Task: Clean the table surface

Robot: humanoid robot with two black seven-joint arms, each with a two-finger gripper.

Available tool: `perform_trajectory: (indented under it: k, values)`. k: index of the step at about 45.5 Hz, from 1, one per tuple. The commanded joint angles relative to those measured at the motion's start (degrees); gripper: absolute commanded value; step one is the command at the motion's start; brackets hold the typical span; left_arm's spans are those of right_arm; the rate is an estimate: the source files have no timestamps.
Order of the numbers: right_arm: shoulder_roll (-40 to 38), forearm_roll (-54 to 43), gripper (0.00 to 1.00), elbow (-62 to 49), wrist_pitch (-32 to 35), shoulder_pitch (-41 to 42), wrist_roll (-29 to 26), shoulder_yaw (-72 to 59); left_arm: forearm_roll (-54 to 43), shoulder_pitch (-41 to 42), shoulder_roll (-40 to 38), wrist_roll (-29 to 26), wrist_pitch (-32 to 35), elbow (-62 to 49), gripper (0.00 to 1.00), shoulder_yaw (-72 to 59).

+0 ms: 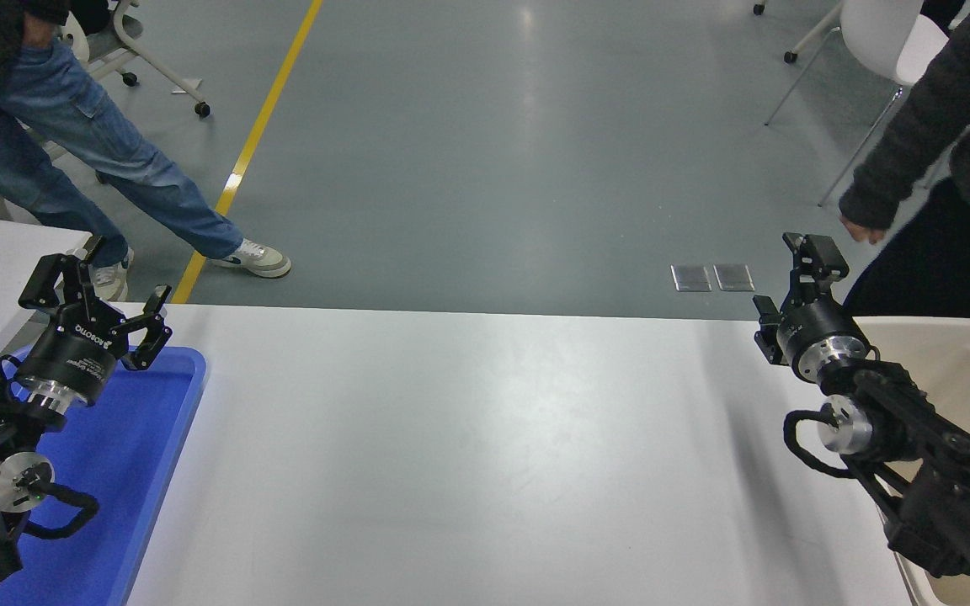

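The table surface (485,438) is a wide, plain white top with nothing lying on it. My right gripper (788,282) is open and empty. It is raised over the table's far right corner and points away from me toward the floor beyond. Its arm (914,454) comes in from the lower right and crosses the beige bin. My left gripper (98,295) is open and empty, parked above the far end of the blue tray at the lower left.
A blue tray (165,438) lies along the table's left edge. A beige bin (956,353) stands at the right edge, partly hidden by my arm. A person's hand (860,229) hangs just beyond the right gripper. Another person's legs (114,168) stand at the far left.
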Motion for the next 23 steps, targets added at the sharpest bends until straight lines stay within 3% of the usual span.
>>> perform_trajectory:
  k: [1, 23]
  values:
    - [3.15, 0.01, 1.00, -1.13, -0.08, -2.77, 3.59, 2.21, 0.00, 0.00, -0.01, 0.00, 0.00, -0.01, 1.00, 0.00]
    - [3.23, 0.01, 1.00, -1.22, 0.10, -3.91, 4.29, 2.12, 0.00, 0.00, -0.01, 0.00, 0.00, -0.01, 1.00, 0.00]
